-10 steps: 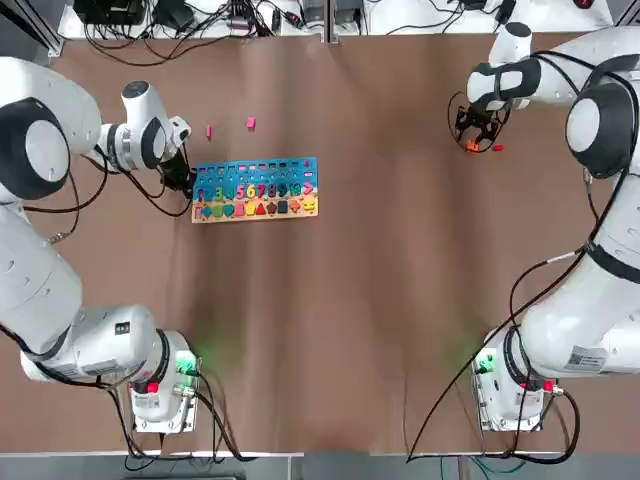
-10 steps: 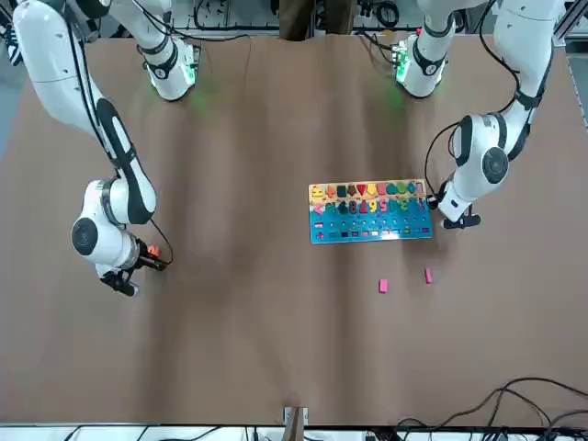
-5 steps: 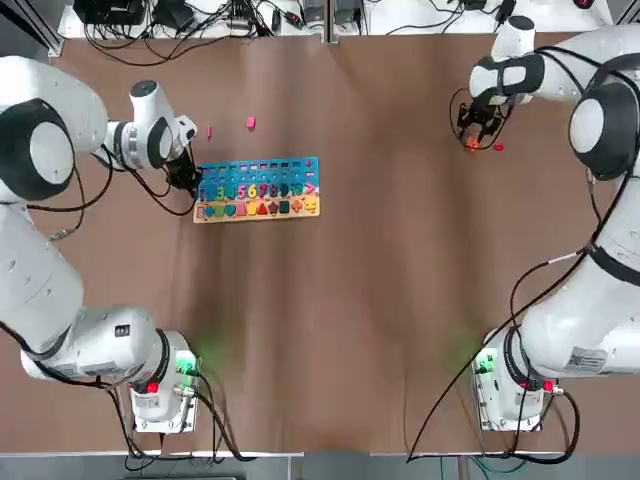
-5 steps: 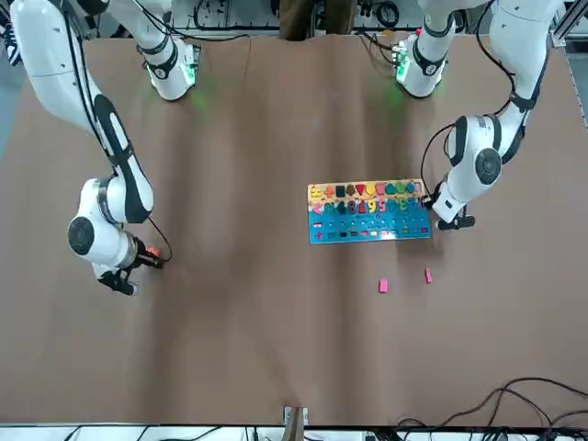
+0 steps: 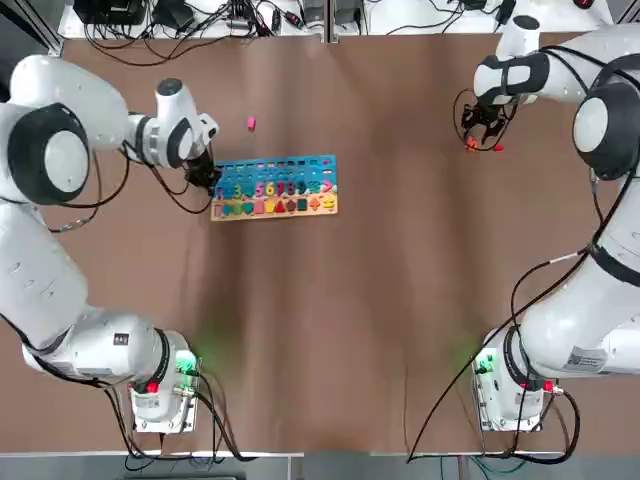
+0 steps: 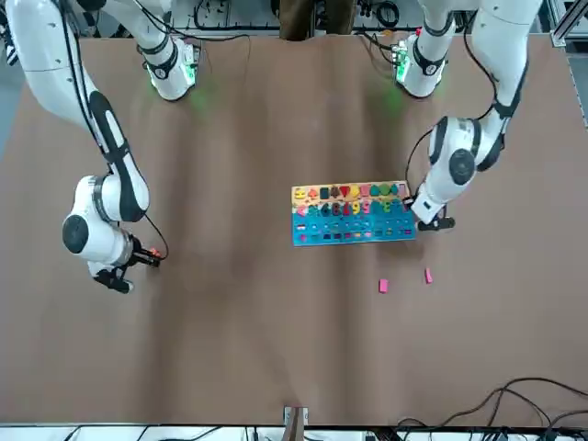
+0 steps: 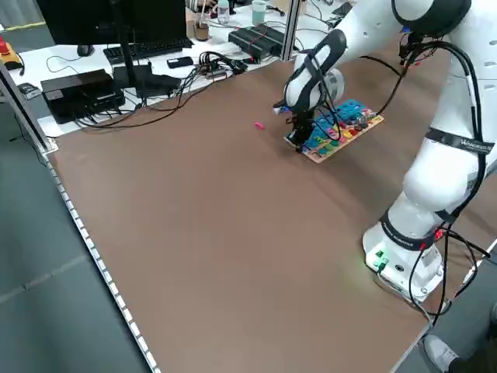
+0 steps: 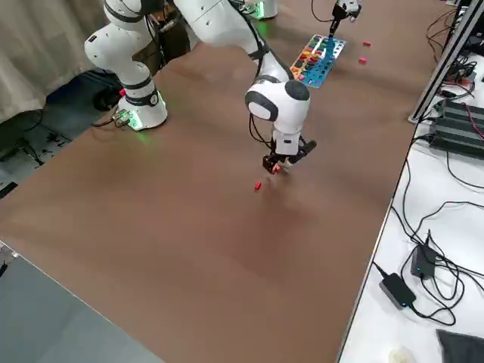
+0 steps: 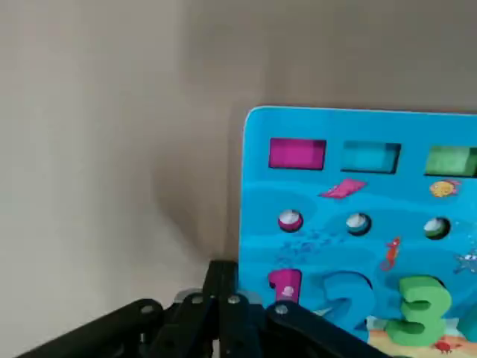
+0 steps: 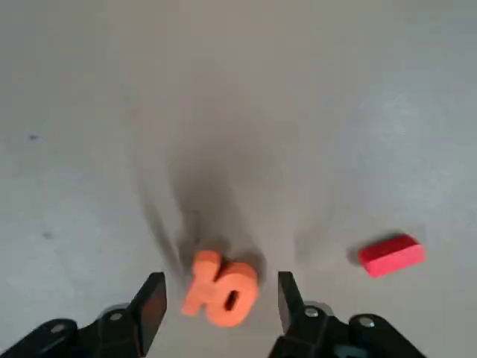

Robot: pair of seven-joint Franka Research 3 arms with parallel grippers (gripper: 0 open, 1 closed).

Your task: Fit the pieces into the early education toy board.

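Note:
The early education toy board (image 5: pixel 275 187) lies flat, blue on top with a tan strip of coloured shapes. My left gripper (image 5: pixel 205 176) is shut with nothing in it, its tips (image 9: pixel 223 294) low against the board's (image 9: pixel 358 224) short end. One pink piece (image 5: pixel 251 123) lies beyond the board; two pink pieces (image 6: pixel 383 286) (image 6: pixel 428 275) show in the front view. Far to the right, my right gripper (image 10: pixel 220 306) stands open astride an orange "10" piece (image 10: pixel 221 289), with gaps on both sides. A red piece (image 10: pixel 392 254) lies beside it.
Brown table (image 5: pixel 380 300) all around, with both arm bases (image 5: pixel 160 390) (image 5: pixel 515 385) at the near edge. Cables and power supplies (image 5: pixel 180 15) lie past the far edge. The right gripper (image 5: pixel 478 135) is a long way from the board.
The left gripper has slid to the robot's right, pushing the board that way with it. The right gripper has shifted only slightly over the orange piece.

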